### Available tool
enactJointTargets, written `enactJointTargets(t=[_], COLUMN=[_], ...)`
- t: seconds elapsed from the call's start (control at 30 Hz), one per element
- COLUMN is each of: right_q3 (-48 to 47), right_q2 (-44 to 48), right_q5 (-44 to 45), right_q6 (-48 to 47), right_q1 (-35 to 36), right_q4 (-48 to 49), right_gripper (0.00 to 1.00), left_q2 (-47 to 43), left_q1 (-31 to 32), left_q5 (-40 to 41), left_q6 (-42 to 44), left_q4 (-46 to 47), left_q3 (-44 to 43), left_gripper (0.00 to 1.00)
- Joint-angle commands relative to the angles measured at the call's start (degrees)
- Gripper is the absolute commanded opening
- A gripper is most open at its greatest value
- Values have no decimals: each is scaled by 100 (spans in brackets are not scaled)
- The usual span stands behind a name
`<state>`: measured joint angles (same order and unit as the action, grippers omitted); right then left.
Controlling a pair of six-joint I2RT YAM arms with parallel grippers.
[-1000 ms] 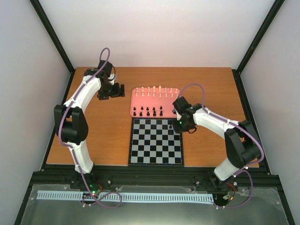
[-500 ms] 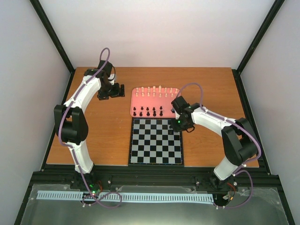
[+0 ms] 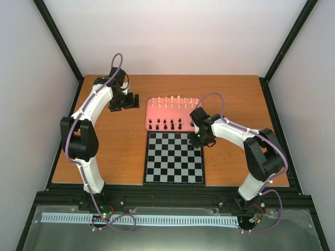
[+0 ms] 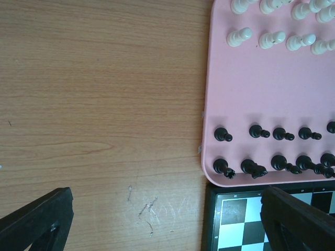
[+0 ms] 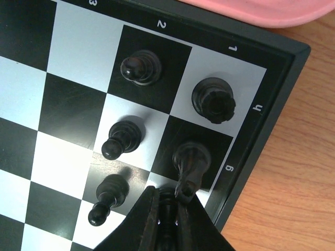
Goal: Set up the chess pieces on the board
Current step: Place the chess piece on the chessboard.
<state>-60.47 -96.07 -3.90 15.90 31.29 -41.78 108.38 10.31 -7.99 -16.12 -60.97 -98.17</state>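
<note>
The board (image 3: 174, 164) lies at the middle of the table's near edge. In the right wrist view its corner (image 5: 78, 47) holds a black rook (image 5: 213, 99), a black knight (image 5: 191, 164) and three black pawns (image 5: 121, 138). My right gripper (image 3: 194, 138) is over the board's far right corner, its jaws (image 5: 168, 214) shut on a black piece (image 5: 167, 205) just beside the knight. More black pieces (image 3: 165, 124) and the cream-white pieces (image 3: 172, 102) stand on the pink tray (image 3: 172, 112). My left gripper (image 3: 124, 101) is open and empty, its fingers (image 4: 36, 225) wide apart over bare wood.
The pink tray (image 4: 246, 89) sits just beyond the board's far edge (image 4: 233, 214), with black pieces (image 4: 277, 162) in its near rows and cream ones (image 4: 269, 39) farther back. Wooden tabletop (image 3: 115, 151) surrounds them, and a black frame runs along the table's edges.
My right arm has shifted slightly left and farther over the board's far right corner. The left arm has not moved.
</note>
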Motion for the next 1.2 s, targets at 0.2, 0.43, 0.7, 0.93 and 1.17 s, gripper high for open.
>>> enactJointTargets(t=[0.2, 0.43, 0.7, 0.93, 1.17], right_q3=[-140, -63, -70, -75, -84], right_q2=[-105, -44, -93, -43, -16], right_q5=[43, 25, 12, 154, 233], right_q6=[16, 42, 44, 53, 74], right_q1=[53, 66, 104, 101, 106], right_q4=[-170, -196, -197, -284, -323], right_gripper=[7, 6, 8, 15, 23], left_q2=[-141, -157, -179, -171, -185], left_q1=[7, 7, 7, 7, 4], left_q5=[-26, -28, -19, -26, -34], left_q6=[-67, -69, -67, -66, -71], left_q4=[50, 67, 62, 72, 80], left_q3=[-53, -29, 0, 0, 9], left_gripper=[100, 100, 100, 100, 100])
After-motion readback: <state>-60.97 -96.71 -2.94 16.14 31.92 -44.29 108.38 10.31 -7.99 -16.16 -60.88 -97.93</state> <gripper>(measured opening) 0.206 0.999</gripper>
